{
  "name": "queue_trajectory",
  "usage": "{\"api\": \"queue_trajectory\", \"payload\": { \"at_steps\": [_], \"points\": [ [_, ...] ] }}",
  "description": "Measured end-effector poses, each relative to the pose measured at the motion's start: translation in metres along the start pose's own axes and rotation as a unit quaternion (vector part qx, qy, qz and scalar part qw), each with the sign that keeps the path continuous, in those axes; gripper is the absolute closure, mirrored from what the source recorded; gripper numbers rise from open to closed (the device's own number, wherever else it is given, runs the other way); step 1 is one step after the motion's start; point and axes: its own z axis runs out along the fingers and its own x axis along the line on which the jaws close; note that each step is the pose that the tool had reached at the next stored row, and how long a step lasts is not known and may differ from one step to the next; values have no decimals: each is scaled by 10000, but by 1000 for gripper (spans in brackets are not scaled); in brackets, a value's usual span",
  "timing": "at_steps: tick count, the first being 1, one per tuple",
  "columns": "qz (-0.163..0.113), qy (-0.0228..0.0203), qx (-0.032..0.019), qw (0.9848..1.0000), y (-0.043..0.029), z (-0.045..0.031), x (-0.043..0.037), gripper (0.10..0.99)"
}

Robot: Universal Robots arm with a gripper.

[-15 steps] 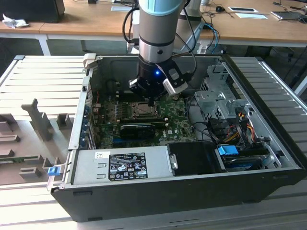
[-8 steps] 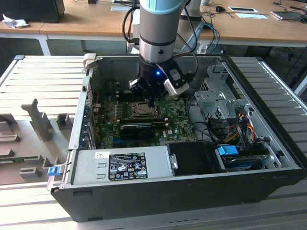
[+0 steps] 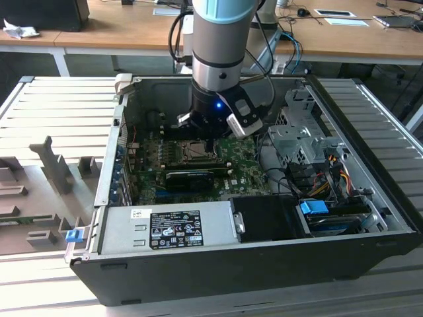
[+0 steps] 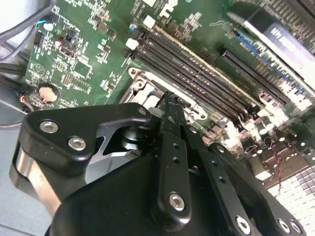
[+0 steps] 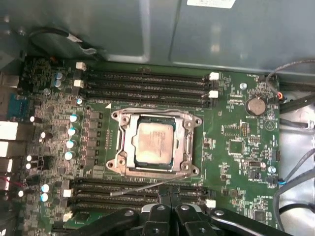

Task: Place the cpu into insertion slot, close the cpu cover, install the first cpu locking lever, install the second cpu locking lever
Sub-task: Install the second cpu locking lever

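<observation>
**Q:** Upper centre of the exterior view, what's the arm (image 3: 221,39) doing?

**A:** Coming straight down from the top edge into the open computer case (image 3: 264,264). Wrist vertical, blue light lit on its housing. The gripper (image 3: 210,142) sits low over the green motherboard (image 3: 244,162), approx. mid-frame.

**Q:** Claw state?

**A:** Fingers pressed together, per both wrist views. In the first wrist view the gripper (image 5: 168,192) shows no gap at the tips and nothing visible between them. Same in the second wrist view, where the gripper (image 4: 170,105) points down at the board.

**Q:** And the cpu?

**A:** The cpu (image 5: 155,143) lies flat in the insertion slot (image 5: 115,117), pale top showing through the cut-out. The cpu cover (image 5: 184,140) is down over it and frames it on all sides.

**Q:** Position vs. the claw?

**A:** Socket is just beside the fingertips, not under them. The tips hover over the memory slots (image 5: 123,196) next to the socket. A thin metal lever (image 5: 147,187) runs slanted across those slots, between the tips and the socket rim. Can't tell if the tips touch it.

**Q:** Exterior view agree?

**A:** Yes. The insertion slot (image 3: 192,150) sits just to frame-left of the fingers, near frame centre.
</observation>
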Motion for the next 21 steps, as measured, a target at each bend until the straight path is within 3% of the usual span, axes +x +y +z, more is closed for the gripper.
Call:
{"api": "queue_trajectory", "payload": {
  "at_steps": [1,2,4,8,9,10,12,15,21],
  "points": [
    [0,-1,-13,10000,-29,0,5,980],
    [-4,-5,-72,10000,-42,2,13,980],
    [-123,26,-133,9998,-48,22,14,980],
    [-183,33,-155,9997,-56,29,16,980],
    [-192,26,-258,9995,-58,35,22,980],
    [-190,32,-299,9994,-59,40,24,980],
    [-191,40,-313,9993,-59,53,53,980],
    [-216,56,-332,9992,-54,85,168,980],
    [-218,85,-335,9992,-57,171,302,980]
  ]
}}
